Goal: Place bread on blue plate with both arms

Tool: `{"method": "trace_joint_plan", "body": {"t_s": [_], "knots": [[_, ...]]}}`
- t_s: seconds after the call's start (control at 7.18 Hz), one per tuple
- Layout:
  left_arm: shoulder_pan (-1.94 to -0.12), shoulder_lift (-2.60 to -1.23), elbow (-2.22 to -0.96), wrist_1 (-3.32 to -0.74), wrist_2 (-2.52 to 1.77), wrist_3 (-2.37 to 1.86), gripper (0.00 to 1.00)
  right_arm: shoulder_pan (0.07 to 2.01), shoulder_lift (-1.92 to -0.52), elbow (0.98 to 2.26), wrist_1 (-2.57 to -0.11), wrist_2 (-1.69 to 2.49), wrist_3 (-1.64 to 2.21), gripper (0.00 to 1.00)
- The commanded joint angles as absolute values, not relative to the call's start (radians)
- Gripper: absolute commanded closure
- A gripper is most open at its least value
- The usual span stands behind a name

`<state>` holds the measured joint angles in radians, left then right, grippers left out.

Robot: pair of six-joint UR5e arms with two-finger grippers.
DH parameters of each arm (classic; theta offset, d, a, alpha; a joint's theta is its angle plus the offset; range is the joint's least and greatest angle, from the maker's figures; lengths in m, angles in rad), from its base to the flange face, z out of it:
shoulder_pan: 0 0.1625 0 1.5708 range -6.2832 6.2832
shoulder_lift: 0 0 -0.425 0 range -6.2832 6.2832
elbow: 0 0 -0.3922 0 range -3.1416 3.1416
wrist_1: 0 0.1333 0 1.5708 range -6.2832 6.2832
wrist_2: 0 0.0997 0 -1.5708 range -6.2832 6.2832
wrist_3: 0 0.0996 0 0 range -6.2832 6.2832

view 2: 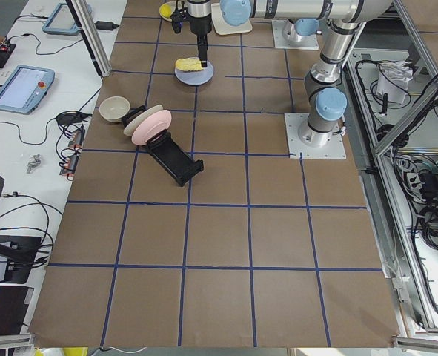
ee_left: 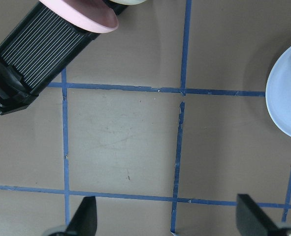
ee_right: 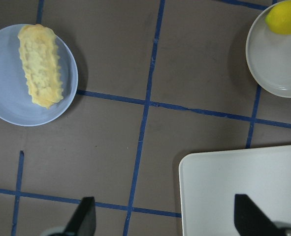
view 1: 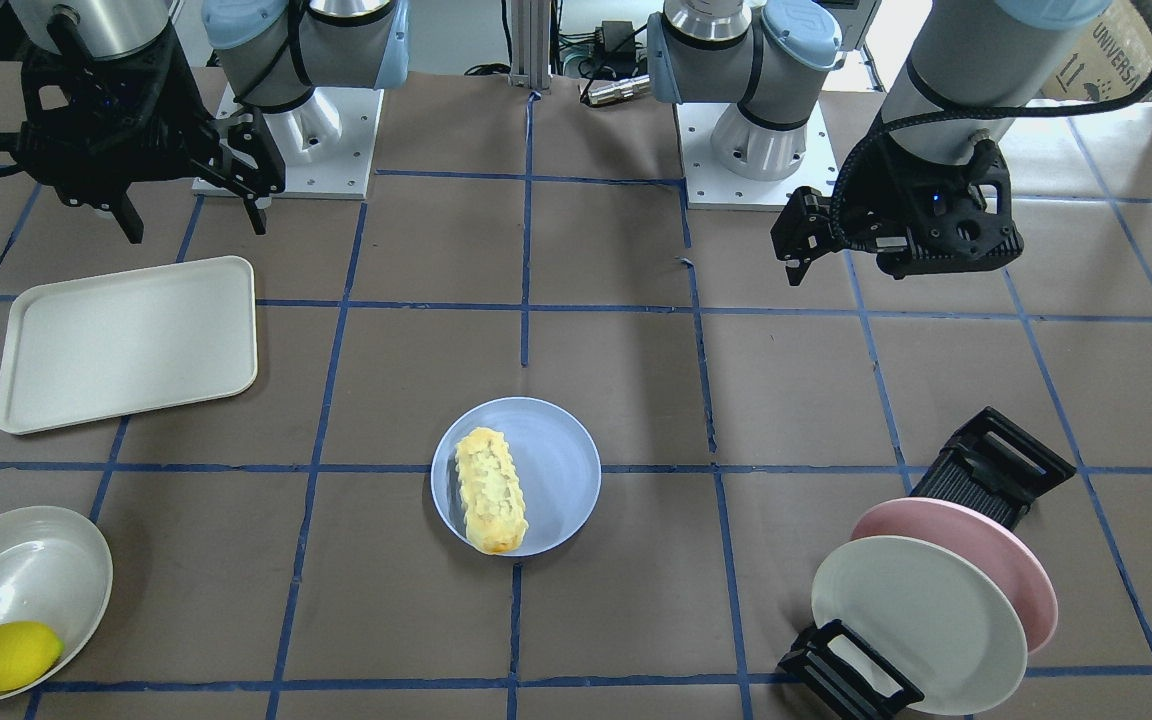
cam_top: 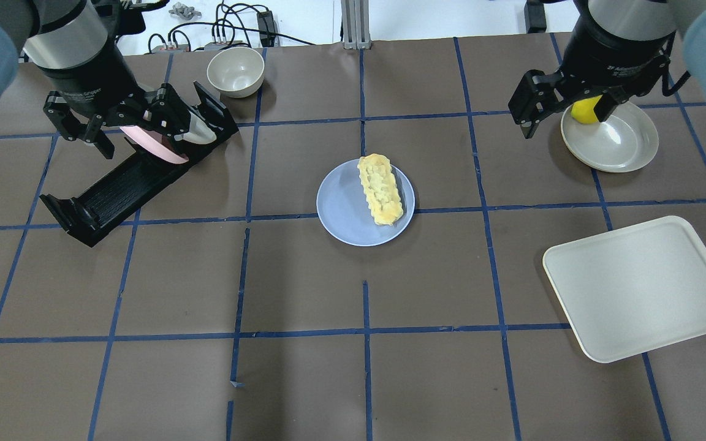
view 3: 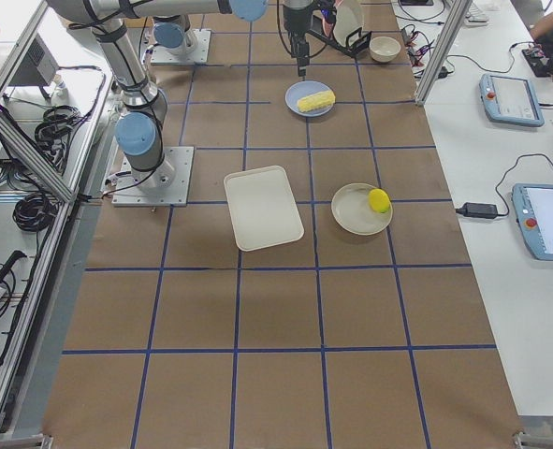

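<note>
The bread (view 1: 489, 488) is an oblong golden loaf with a bumpy top. It lies on the blue plate (view 1: 556, 470) at the table's middle, toward one side of the plate. It also shows in the overhead view (cam_top: 380, 188) and in the right wrist view (ee_right: 39, 64), on the blue plate (cam_top: 344, 208) (ee_right: 17, 103). My left gripper (cam_top: 126, 128) (ee_left: 167, 221) is open and empty, raised over bare table on my side of the plate rack. My right gripper (cam_top: 564, 113) (ee_right: 166, 221) is open and empty, raised near the cream tray. Both are well away from the bread.
A black rack (cam_top: 114, 190) holds a pink plate (view 1: 996, 550) and a cream-white plate (view 1: 916, 620). A cream tray (cam_top: 641, 288) lies on my right. A white dish (cam_top: 619, 144) holds a lemon (view 1: 8, 655). A small bowl (cam_top: 235, 71) stands at the far edge.
</note>
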<state>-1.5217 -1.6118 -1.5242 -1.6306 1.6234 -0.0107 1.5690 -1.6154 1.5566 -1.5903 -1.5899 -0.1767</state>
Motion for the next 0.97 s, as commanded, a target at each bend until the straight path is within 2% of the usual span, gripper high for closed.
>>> {"method": "trace_joint_plan", "body": {"t_s": [0.0, 0.84], "knots": [[-1.522, -1.609, -1.529, -1.631, 1.624, -0.011, 0.0, 1.568, -1.615, 1.555, -1.594, -1.548, -0.178, 0.0], [-1.522, -1.606, -1.531, -1.631, 1.624, -0.011, 0.0, 1.563, -1.614, 1.577, -1.579, -1.563, -0.183, 0.0]]}}
